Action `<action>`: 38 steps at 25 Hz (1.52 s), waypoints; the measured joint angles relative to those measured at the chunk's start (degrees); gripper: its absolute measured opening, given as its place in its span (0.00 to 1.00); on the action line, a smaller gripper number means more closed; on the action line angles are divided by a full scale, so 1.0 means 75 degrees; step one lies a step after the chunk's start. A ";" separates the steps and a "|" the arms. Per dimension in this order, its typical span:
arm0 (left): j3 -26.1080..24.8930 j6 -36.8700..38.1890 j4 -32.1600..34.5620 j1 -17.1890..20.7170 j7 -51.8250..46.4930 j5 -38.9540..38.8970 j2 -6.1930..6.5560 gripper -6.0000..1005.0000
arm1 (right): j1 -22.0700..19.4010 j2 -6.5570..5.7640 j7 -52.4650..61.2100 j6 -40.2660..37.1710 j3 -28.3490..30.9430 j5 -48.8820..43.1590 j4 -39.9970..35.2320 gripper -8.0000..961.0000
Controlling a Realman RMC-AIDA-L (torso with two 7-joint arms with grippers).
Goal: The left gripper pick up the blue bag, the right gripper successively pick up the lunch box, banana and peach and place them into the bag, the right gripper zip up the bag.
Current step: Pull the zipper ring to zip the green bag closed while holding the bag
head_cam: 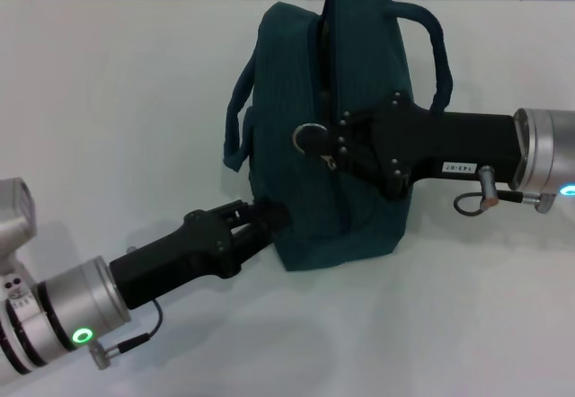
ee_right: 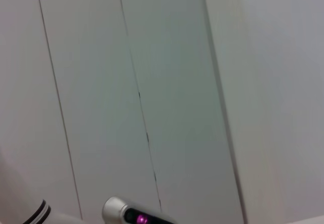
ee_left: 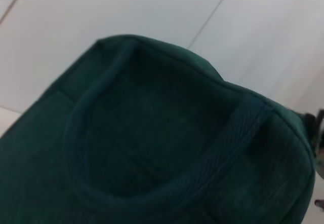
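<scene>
White tabletop (head_cam: pixel 108 83) and pale wall panels frame the scene. Standing upright on it is the dark teal fabric bag with looped handles (head_cam: pixel 296 83). The left gripper (head_cam: pixel 266 218) is pressed against the bag's lower near corner, its jaws partly open. The right gripper (head_cam: pixel 334 150) sits at the zip line on the bag's side, beside a round metal ring pull (head_cam: pixel 310 136); whether its jaws grip the pull I cannot tell. Lunch box, banana and peach are nowhere visible, presumably inside, and the bag's contents are hidden. Zipping looks to be in hand; next, a steady pull along the seam.
</scene>
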 joint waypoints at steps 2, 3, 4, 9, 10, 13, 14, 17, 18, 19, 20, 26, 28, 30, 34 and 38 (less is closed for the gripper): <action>0.0000 -0.0008 -0.0115 -0.0074 0.0252 0.0003 -0.0008 0.32 | 0.0002 0.0002 -0.0001 0.0030 0.0002 0.0026 0.0001 0.03; 0.0012 -0.0002 -0.0132 -0.0097 0.0345 0.0018 -0.0006 0.32 | 0.0003 0.0002 -0.0002 0.0038 0.0011 0.0039 0.0010 0.03; 0.0036 0.0007 -0.0145 -0.0118 0.0433 0.0038 0.0001 0.32 | -0.0005 0.0002 -0.0002 0.0044 0.0017 0.0048 0.0012 0.03; 0.0111 0.0183 0.0043 -0.0025 0.0652 0.0068 0.0050 0.34 | -0.0040 -0.0005 -0.0002 0.0097 0.0036 0.0087 -0.0039 0.03; 0.0112 0.0239 0.0082 0.0017 0.0770 0.0067 0.0050 0.34 | -0.0025 -0.0008 -0.0002 0.0123 0.0037 0.0090 -0.0044 0.03; 0.0112 0.0370 0.0075 0.0096 0.1082 0.0030 0.0040 0.37 | 0.0024 -0.0013 -0.0002 0.0211 0.0040 0.0093 -0.0081 0.03; 0.0112 0.0395 0.0068 0.0103 0.1117 0.0024 0.0040 0.39 | 0.0035 -0.0012 -0.0002 0.0244 0.0060 0.0093 -0.0095 0.03; 0.0115 0.0502 0.0098 0.0174 0.1178 0.0021 0.0049 0.44 | 0.0087 -0.0003 -0.0023 0.0315 0.0171 0.0099 -0.0124 0.03; 0.0116 0.0527 0.0113 0.0197 0.1202 0.0022 0.0052 0.46 | 0.0118 0.0004 -0.0050 0.0323 0.0194 0.0115 -0.0134 0.03; 0.0116 0.0531 0.0117 0.0199 0.1235 0.0022 0.0050 0.48 | 0.0161 0.0006 -0.0080 0.0327 0.0203 0.0137 -0.0140 0.03; 0.0111 0.0521 0.0116 0.0191 0.1278 0.0021 0.0042 0.50 | 0.0215 0.0010 -0.0110 0.0330 0.0199 0.0163 -0.0144 0.03; 0.0045 0.0093 -0.0380 -0.0159 0.1706 -0.0347 -0.0022 0.77 | 0.0465 0.0047 -0.0146 0.0346 0.0110 0.0197 -0.0043 0.03; 0.0043 -0.0049 -0.0529 -0.0251 0.1833 -0.0483 -0.0024 0.82 | 0.0456 0.0047 -0.0151 0.0347 0.0092 0.0198 -0.0038 0.03; 0.0038 -0.0170 -0.0593 -0.0279 0.1899 -0.0621 -0.0028 0.86 | 0.0434 0.0045 -0.0161 0.0347 0.0089 0.0200 -0.0036 0.03; 0.0028 -0.0377 -0.0684 -0.0239 0.2155 -0.1118 -0.0037 0.89 | 0.0374 0.0032 -0.0165 0.0346 0.0089 0.0203 -0.0033 0.03; 0.0024 -0.0405 -0.0816 -0.0190 0.2426 -0.1520 -0.0017 0.89 | 0.0325 0.0023 -0.0173 0.0344 0.0089 0.0204 -0.0030 0.03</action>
